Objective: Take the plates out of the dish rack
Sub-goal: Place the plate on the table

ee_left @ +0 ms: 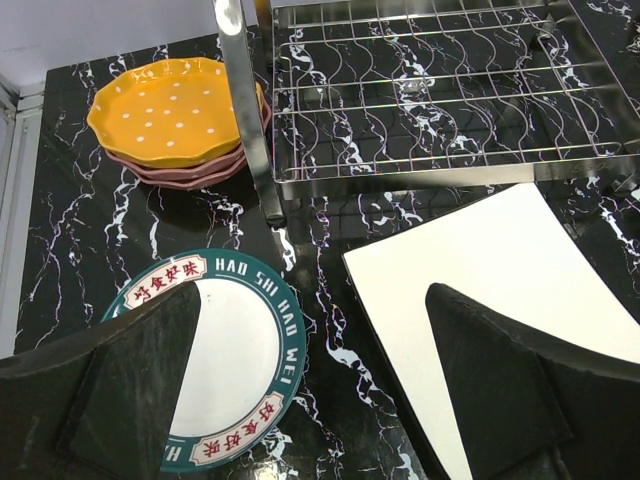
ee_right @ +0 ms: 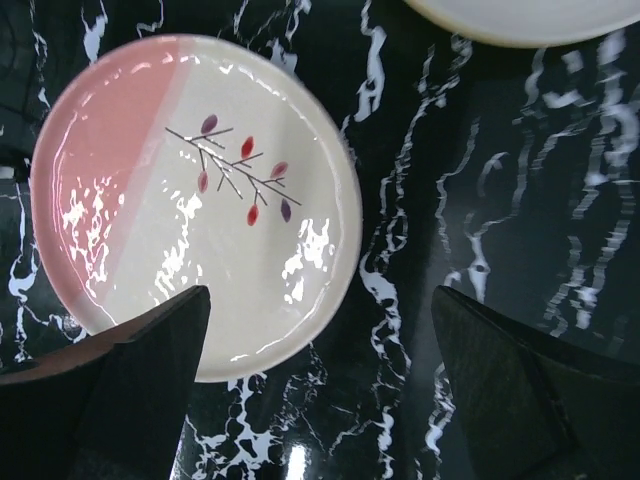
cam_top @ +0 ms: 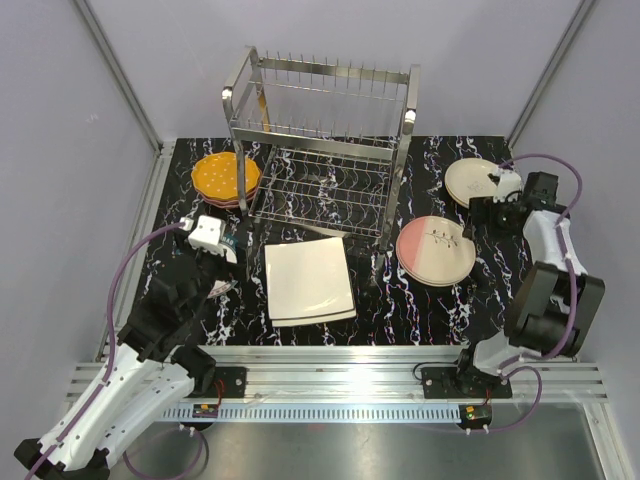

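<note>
The chrome wire dish rack (cam_top: 320,150) stands at the back middle with no plates in it; its lower tier shows in the left wrist view (ee_left: 440,90). An orange dotted plate (cam_top: 226,174) (ee_left: 165,110) lies on a maroon-pink plate (ee_left: 190,178) left of the rack. A large cream square plate (cam_top: 308,280) (ee_left: 480,260) lies in front. A white plate with a dark lettered rim (ee_left: 225,350) lies under my open, empty left gripper (cam_top: 222,250) (ee_left: 312,330). A pink-and-cream plate (cam_top: 435,250) (ee_right: 200,190) and a cream round plate (cam_top: 472,181) (ee_right: 520,20) lie at the right. My right gripper (cam_top: 474,218) (ee_right: 322,300) hovers open and empty between them.
All plates lie flat on the black marbled table (cam_top: 390,300). The rack's steel post (ee_left: 245,110) stands between the orange plate and the square plate. Grey walls enclose the table on the left, back and right.
</note>
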Available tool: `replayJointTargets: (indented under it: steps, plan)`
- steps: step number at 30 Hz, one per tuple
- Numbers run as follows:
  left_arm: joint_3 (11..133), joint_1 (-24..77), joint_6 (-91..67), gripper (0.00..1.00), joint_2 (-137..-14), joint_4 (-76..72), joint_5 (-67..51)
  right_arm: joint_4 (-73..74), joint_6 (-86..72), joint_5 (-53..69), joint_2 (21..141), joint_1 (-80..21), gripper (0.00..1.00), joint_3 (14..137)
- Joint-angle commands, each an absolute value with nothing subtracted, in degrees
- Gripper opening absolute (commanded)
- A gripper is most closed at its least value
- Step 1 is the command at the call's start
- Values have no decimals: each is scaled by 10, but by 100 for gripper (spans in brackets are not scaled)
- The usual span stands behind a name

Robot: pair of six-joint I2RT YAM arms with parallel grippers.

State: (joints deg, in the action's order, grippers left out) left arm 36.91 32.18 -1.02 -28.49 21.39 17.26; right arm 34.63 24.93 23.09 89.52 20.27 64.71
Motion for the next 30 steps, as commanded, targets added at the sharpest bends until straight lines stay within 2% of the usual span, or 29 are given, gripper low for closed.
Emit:
replayJointTargets:
  steps: [1, 5, 9, 15, 18, 21, 24, 30]
  plan:
    - [372, 317, -29, 99, -283, 202, 176, 303, 258, 194, 791, 202, 100, 638]
    - [379, 309, -47, 99, -287, 205, 172, 265, 190, 151, 700, 203, 100, 619]
    - [388, 288, -65, 99, -298, 208, 164, 310, 153, 181, 659, 203, 100, 624]
    - [403, 158, -118, 99, -342, 217, 63, 319, 138, 233, 589, 203, 100, 600]
    - [405, 108, -140, 99, -365, 221, 49, 319, 137, 236, 554, 203, 100, 582]
    - [409, 80, -148, 99, -382, 230, 87, 321, 131, 215, 528, 203, 100, 573]
    - [410, 71, -149, 99, -388, 246, 178, 308, 108, 161, 507, 203, 100, 560]
    - [391, 70, -135, 99, -371, 237, 236, 280, 92, 73, 456, 202, 100, 531]
